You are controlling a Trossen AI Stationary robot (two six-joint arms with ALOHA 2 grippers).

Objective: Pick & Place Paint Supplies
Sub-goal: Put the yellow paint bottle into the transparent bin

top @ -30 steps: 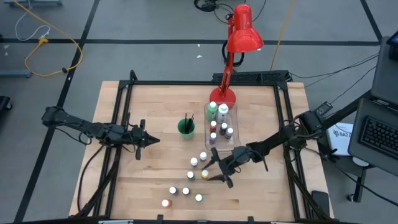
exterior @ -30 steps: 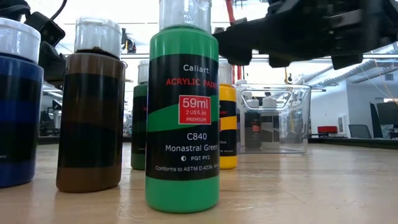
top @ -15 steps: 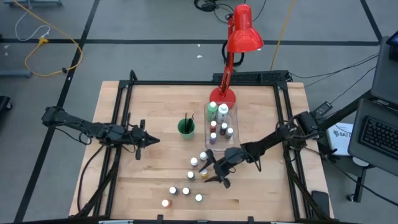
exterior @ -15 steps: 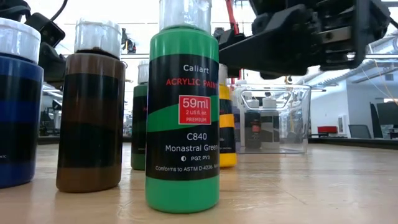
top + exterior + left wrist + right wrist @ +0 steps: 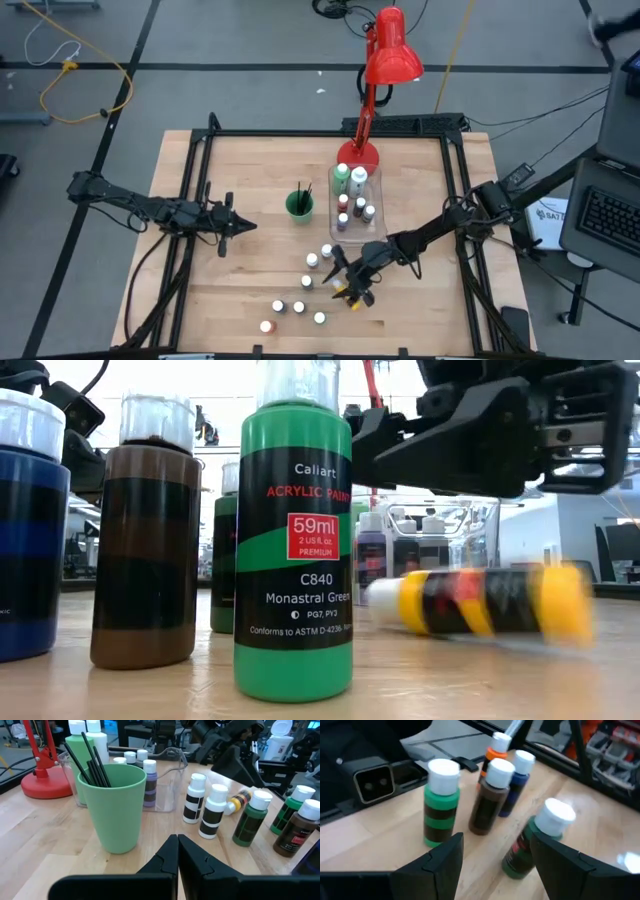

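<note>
Two arms over the wood table (image 5: 250, 300) in the high view. Left gripper (image 5: 238, 226) hovers over the table's left side, arm stretched flat, fingers together, nothing in them. Right arm reaches in from the right edge, bent down; right gripper (image 5: 345, 280) is among the loose paint bottles (image 5: 313, 260), fingers apart, and a yellow bottle (image 5: 352, 296) lies on its side just beside it. Green cup (image 5: 299, 204) with brushes (image 5: 302, 190) stands mid-table; clear bin (image 5: 355, 200) beside it holds several bottles, red lamp (image 5: 392, 50) behind.

Low view: green bottle (image 5: 293, 550) upright up front, brown bottle (image 5: 146, 540) and blue bottle (image 5: 30, 530) beside it, all standing. The yellow bottle lies tipped over on the wood, blurred, under the right gripper's dark body.

Left wrist view: closed fingertips (image 5: 177, 857) point to the right of the green cup; brushes lean inside it; bottles stand near the bin.

Right wrist view: spread fingers (image 5: 445, 860) frame a dark green bottle (image 5: 532, 842), tilted, not clamped.
</note>
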